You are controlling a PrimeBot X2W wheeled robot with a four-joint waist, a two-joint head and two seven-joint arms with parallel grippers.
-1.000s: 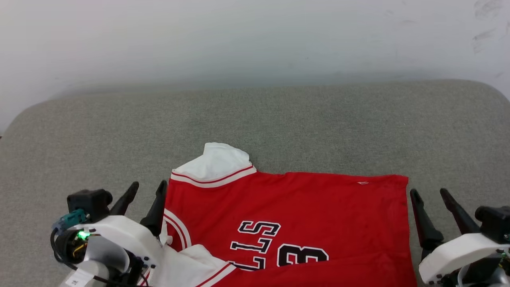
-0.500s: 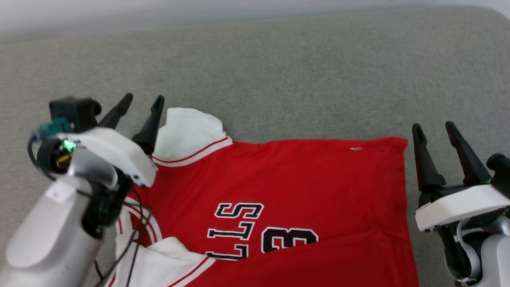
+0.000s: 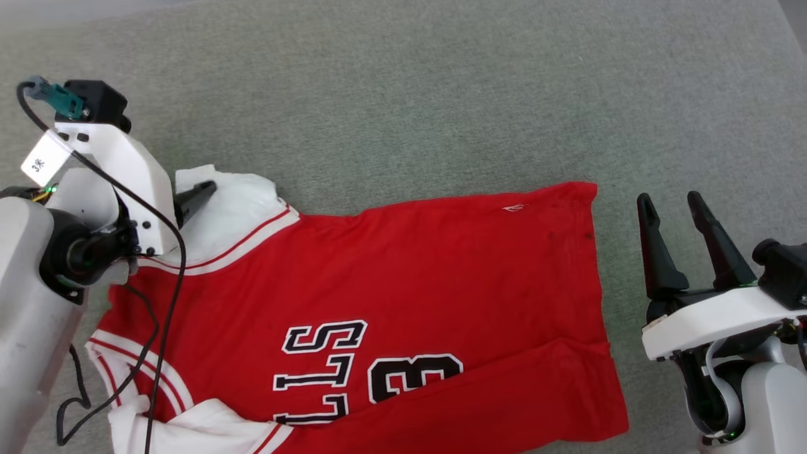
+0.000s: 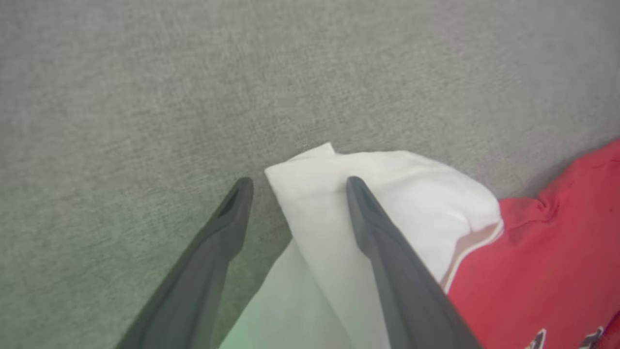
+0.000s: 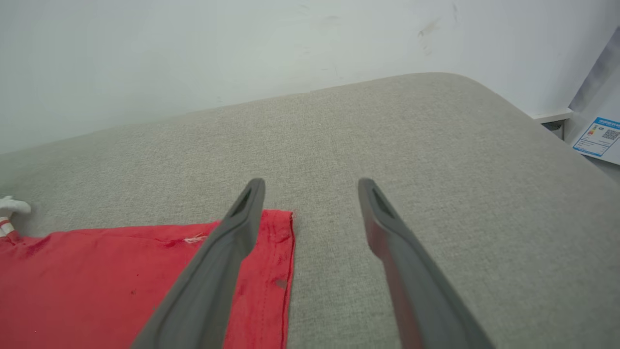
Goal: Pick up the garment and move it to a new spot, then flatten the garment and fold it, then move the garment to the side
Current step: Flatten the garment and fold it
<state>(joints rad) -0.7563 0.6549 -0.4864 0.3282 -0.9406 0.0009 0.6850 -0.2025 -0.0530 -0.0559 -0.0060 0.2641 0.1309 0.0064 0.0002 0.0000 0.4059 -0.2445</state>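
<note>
The garment (image 3: 441, 271), a red jersey with black-and-white lettering, lies spread face up on the grey cushion, its hem to the right. Its far white sleeve (image 4: 411, 194) sticks out at the left. My left gripper (image 4: 299, 185) is open and hangs low over that sleeve's corner: one finger (image 3: 197, 193) is above the white cloth, the other above bare cushion. Nothing is pinched between them. My right gripper (image 3: 669, 200) stands open just right of the hem. In the right wrist view its left finger overlaps the garment's (image 5: 121, 271) far hem corner.
The grey cushion (image 3: 441, 94) stretches bare beyond the garment and to its right. A pale wall (image 5: 193, 58) rises behind it. The cushion's rounded far right corner drops off near a white-and-blue label (image 5: 598, 135).
The head camera has tipped down, so the wall has left the picture. My left arm has reached forward from the collar side to the far white sleeve. Both grippers stayed open.
</note>
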